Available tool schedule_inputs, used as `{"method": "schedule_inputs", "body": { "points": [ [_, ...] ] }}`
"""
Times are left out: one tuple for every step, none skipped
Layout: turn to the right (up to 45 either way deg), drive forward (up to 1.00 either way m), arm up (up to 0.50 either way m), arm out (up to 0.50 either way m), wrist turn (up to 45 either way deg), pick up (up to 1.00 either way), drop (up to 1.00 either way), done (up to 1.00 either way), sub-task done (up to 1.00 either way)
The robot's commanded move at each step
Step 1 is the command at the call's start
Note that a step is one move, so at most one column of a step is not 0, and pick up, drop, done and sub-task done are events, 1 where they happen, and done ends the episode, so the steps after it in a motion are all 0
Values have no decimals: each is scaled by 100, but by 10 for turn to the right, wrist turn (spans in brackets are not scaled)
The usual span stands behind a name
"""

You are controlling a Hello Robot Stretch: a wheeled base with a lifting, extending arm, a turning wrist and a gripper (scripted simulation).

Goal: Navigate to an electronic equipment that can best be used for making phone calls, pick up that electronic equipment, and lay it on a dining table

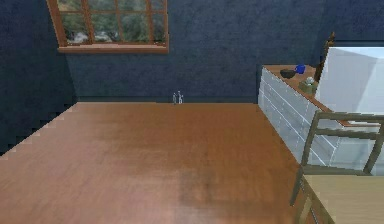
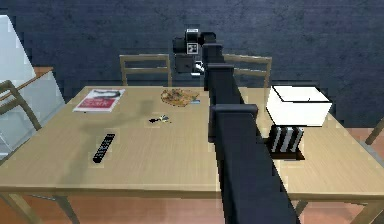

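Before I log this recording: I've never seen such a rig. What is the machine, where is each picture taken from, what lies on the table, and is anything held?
It is a wheeled robot with one arm that extends, ending in a two-finger gripper. The forward view looks ahead from the robot: wooden floor, a window, a white dresser and a chair at the right. The arm side view looks sideways over a dining table. The dark bar is the arm; the gripper sits at its far end. On the table lie a red-and-white paper, a dark flat bar-shaped thing, a small dark clump, a brownish heap and a white box on a striped base. Whether the gripper holds anything cannot be told.
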Motion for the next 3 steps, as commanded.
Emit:
{"method": "schedule_inputs", "body": {
  "points": [
    [0, 0, -4, 0, 0, 0, 0, 0, 0],
    [0, 0, -32, 0, 0, 0, 0, 0, 0],
    [0, 0, 0, 0, 0, 0, 100, 0, 0]
  ]
}}
